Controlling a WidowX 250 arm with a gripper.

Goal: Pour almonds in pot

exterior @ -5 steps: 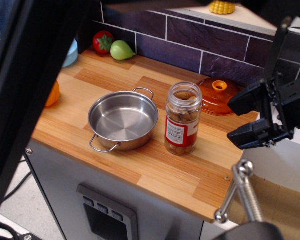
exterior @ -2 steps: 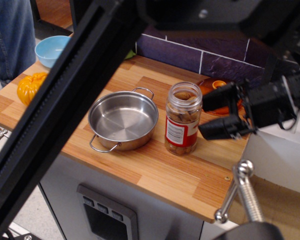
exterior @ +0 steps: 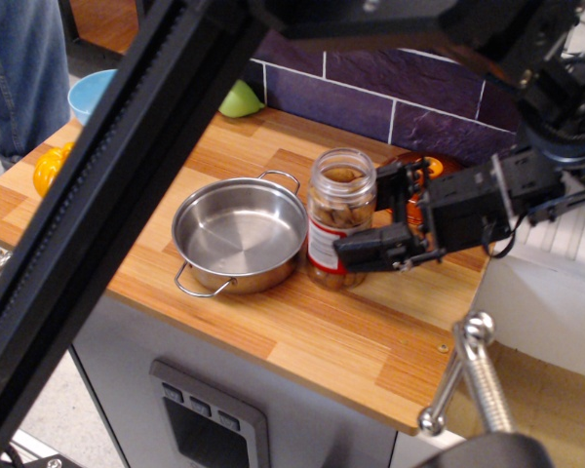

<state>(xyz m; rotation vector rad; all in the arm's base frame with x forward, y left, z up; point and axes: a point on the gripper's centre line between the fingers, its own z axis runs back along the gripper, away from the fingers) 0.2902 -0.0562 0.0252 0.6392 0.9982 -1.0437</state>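
On the wooden counter [exterior: 302,331], just right of the pot [exterior: 240,232], stands a clear jar [exterior: 338,217] with no lid on it; tan-brown almonds [exterior: 343,177] show at its open mouth and through the glass above and below its red and white label. The pot is a shallow, shiny steel pan with two wire loop handles, and nothing lies in it. The jar's base nearly touches the pot's right rim. The black gripper [exterior: 377,216] reaches in from the right with its jaws spread on either side of the jar, one finger [exterior: 375,249] across the front of the label and the other behind; whether they press the glass cannot be told. Bare wood lies in front of the pot and jar up to the counter's front edge, and the orange lid [exterior: 443,168] sits close behind the gripper. Against 0.4 s ago, the gripper has moved left around the jar, and the jar stands closer to the pot.
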